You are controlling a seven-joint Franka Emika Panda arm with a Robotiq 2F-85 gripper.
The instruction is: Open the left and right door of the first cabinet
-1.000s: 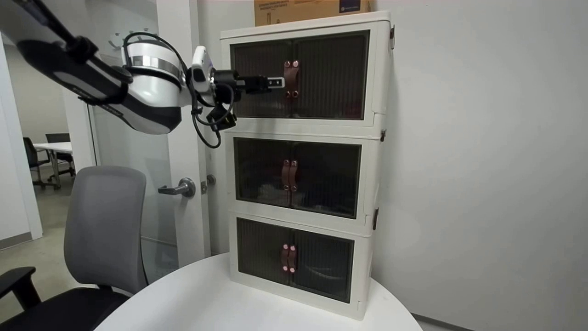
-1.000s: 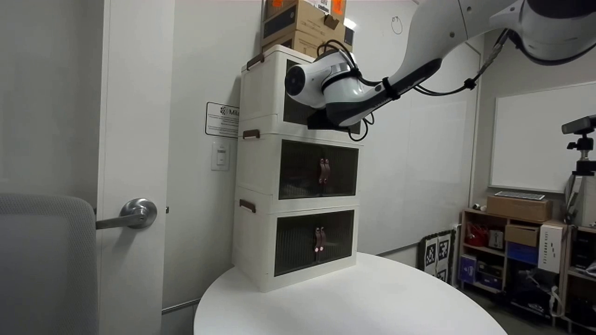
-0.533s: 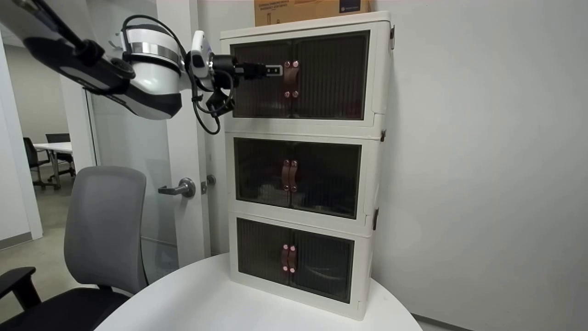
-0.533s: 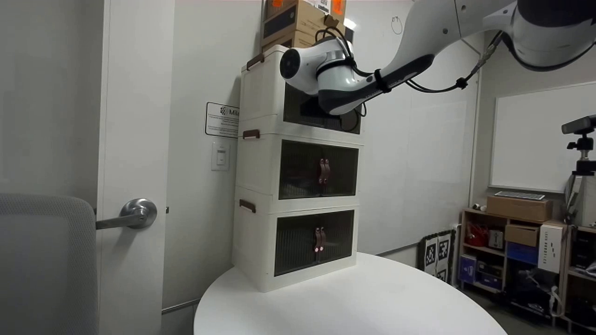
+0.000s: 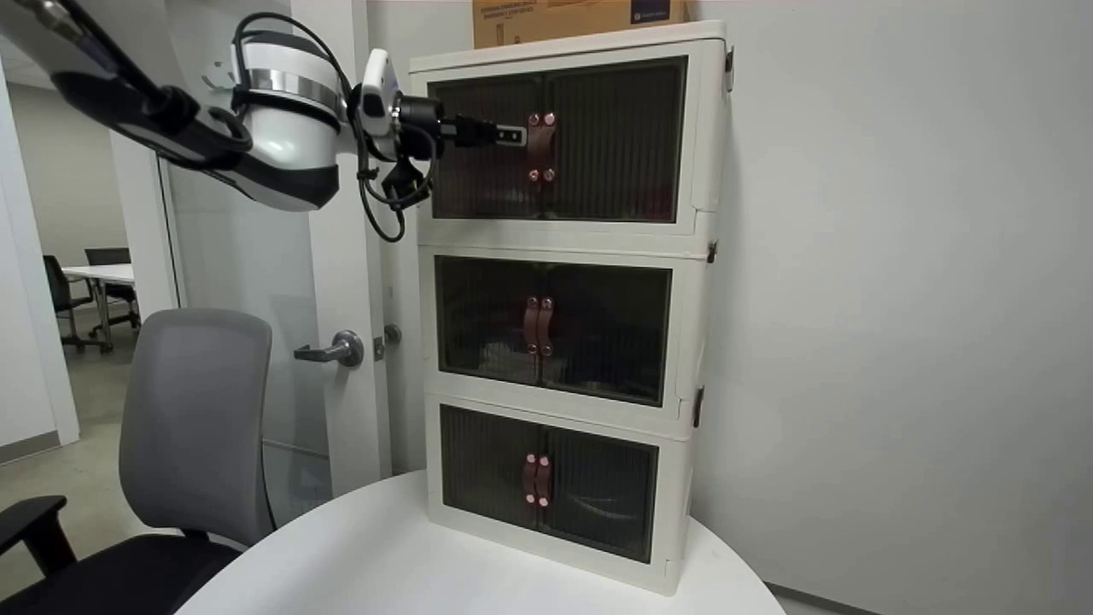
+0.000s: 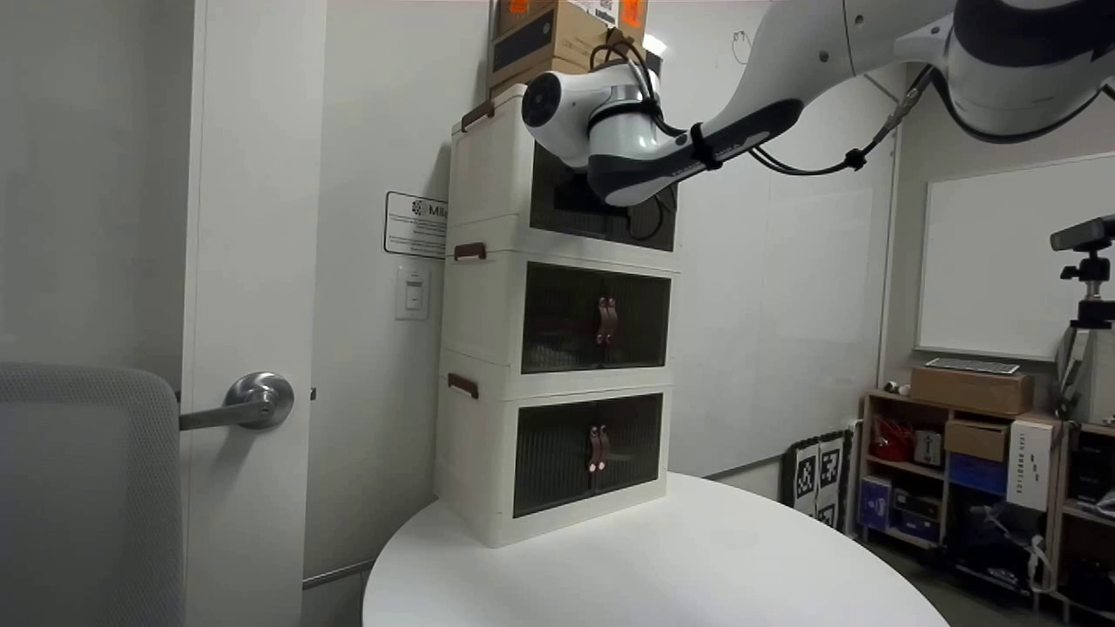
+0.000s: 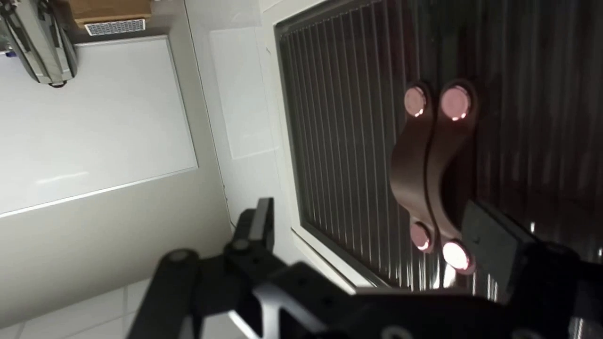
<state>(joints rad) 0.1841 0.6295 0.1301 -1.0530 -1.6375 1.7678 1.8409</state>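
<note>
The first cabinet (image 5: 702, 128) is the cream-framed top tier. Its left door (image 5: 478, 192) and right door (image 5: 619, 145), dark and ribbed, both lie closed. Two brown strap handles meet at their seam. The wrist picture stands upside down, so the right door's strap (image 7: 406, 162) shows on the left and the left door's strap (image 7: 454, 136) beside it. My gripper (image 7: 370, 207) is open, with both straps between its spread fingers (image 7: 490, 240); one fingertip appears beside the left door's strap. Whether it touches cannot be told. The arm hides the top handles in an exterior view.
Two like tiers with closed doors (image 5: 606, 329) stand below on a round white table (image 5: 384, 564). Cardboard boxes (image 6: 566, 35) sit on top of the tower. A grey chair (image 5: 196, 427) and a room door with a lever (image 5: 329, 350) are on the left.
My open gripper has risen along the top doors over the last second, with a slight dip in the latter half. The doors have not moved.
</note>
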